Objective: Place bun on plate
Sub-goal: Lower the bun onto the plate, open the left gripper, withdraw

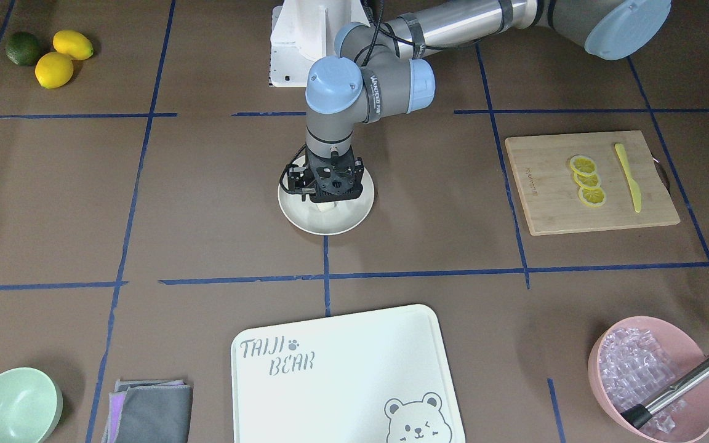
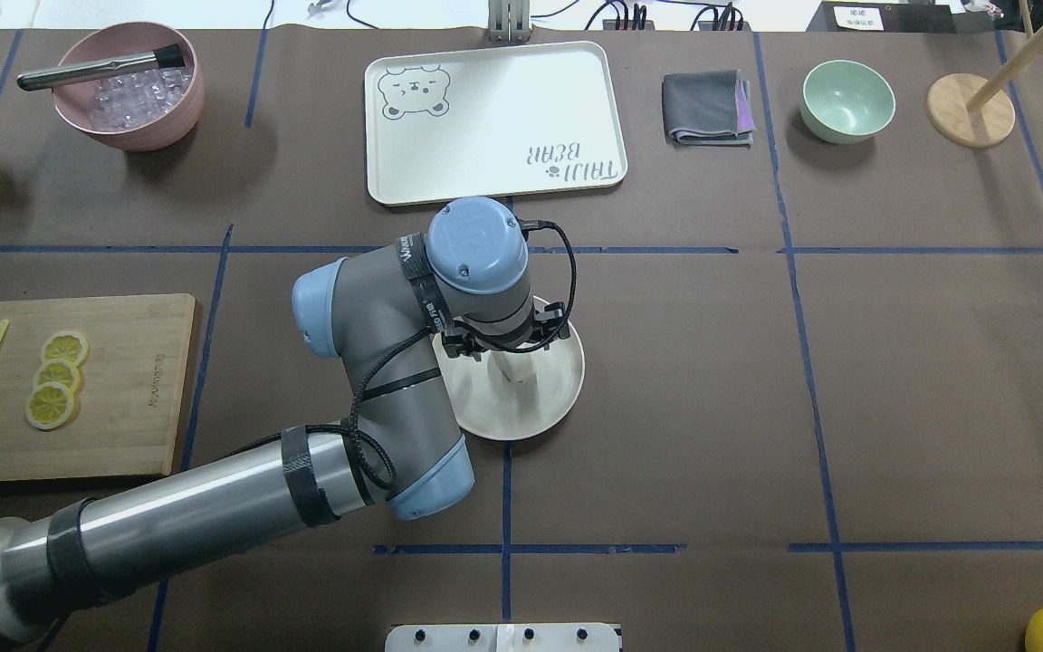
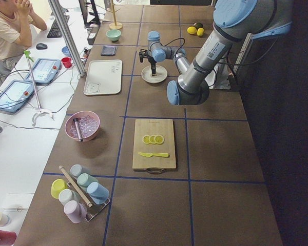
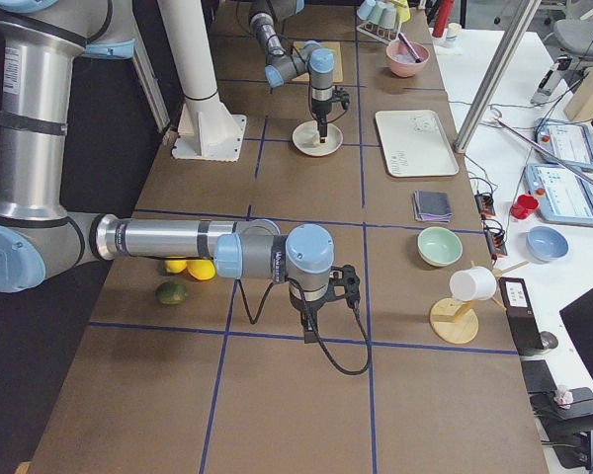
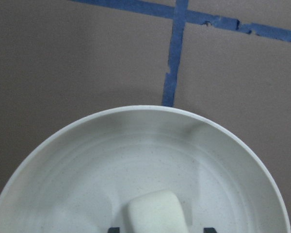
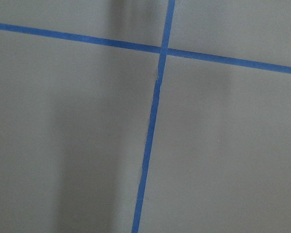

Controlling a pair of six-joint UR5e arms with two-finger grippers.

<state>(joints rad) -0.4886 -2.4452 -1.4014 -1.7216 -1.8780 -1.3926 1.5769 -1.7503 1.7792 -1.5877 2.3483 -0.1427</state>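
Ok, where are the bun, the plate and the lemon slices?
bun (image 5: 155, 211): left wrist view, on its top face.
plate (image 5: 150, 141): left wrist view, on the bare inside floor.
lemon slices (image 1: 588, 180): front-facing view, on the middle slice.

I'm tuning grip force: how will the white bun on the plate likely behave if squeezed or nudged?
The bun looks smooth and rounded, so it may slip under a light grip. Its stubby shape could roll when nudged, though the raised rim of the plate would likely stop it. Being small, it is probably light.
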